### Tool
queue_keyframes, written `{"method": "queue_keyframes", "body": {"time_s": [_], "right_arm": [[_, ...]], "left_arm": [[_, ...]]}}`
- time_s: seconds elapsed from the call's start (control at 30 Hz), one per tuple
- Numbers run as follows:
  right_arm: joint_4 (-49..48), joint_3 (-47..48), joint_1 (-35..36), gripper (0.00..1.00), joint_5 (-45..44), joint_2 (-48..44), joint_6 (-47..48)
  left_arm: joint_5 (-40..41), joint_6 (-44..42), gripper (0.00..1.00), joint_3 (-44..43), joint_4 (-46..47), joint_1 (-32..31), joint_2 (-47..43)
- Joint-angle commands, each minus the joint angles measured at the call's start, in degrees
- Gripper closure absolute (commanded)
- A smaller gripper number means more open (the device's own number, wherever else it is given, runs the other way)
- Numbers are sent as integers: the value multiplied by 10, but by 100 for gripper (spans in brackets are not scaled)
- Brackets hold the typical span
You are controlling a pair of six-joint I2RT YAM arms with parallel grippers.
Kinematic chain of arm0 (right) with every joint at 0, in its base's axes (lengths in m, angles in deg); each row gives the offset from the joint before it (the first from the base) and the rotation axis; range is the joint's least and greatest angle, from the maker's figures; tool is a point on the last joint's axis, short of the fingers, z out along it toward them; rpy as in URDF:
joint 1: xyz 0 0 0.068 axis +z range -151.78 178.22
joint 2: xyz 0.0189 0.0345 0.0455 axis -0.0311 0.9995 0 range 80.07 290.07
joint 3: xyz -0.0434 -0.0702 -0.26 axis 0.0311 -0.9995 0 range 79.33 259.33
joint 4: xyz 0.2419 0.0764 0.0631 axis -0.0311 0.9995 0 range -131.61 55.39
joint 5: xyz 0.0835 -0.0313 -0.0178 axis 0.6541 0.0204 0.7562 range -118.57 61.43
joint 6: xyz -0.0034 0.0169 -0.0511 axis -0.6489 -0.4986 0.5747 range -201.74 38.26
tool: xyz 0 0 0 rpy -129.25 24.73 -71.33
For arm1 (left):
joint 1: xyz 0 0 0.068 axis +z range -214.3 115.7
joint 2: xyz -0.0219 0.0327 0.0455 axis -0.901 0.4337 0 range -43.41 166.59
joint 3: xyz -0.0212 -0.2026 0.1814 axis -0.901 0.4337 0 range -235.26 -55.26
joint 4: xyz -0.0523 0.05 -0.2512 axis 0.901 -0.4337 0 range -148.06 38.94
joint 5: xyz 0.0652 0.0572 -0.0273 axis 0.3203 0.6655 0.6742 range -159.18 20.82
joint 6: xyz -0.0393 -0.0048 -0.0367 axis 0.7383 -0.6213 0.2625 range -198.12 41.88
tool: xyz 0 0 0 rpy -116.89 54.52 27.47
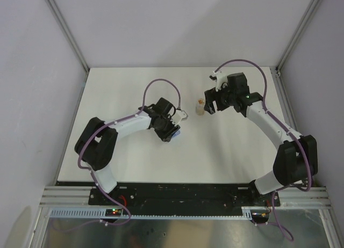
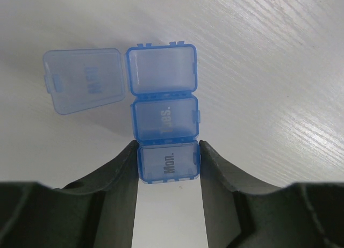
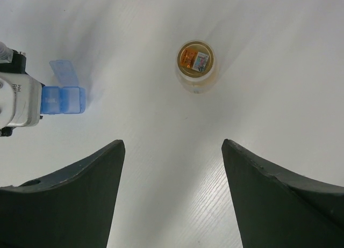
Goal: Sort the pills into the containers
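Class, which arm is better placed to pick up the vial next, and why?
Right. The right gripper is open with the vial just ahead; the left gripper is shut on the containers.

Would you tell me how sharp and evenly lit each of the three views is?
Top external: even light, faint shadows, little detail. Left wrist: strip sharp, lettering legible, jaws dark and soft. Right wrist: vial sharp, broad soft shadows streak the table.
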Motion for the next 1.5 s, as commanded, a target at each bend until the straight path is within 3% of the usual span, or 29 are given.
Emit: {"method": "queue_keyframes", "body": {"time_s": [0.0,0.2,0.43,0.9,1.27,1.47], "right_arm": [[-22,24,-2,21,-8,10,-2],[-21,34,-2,21,-17,30,1],[-16,63,0,22,-47,72,1],[-1,165,7,25,-69,183,-4],[0,196,28,27,-75,247,0],[-2,201,30,34,-81,263,2]], "left_arm": [[15,19,66,-7,15,3,8],[10,17,60,-16,4,2,19],[9,17,47,-22,-2,3,26],[2,16,2,-16,-2,3,-1],[-5,17,0,10,-6,3,-109],[-10,15,0,25,-12,3,-154]]}}
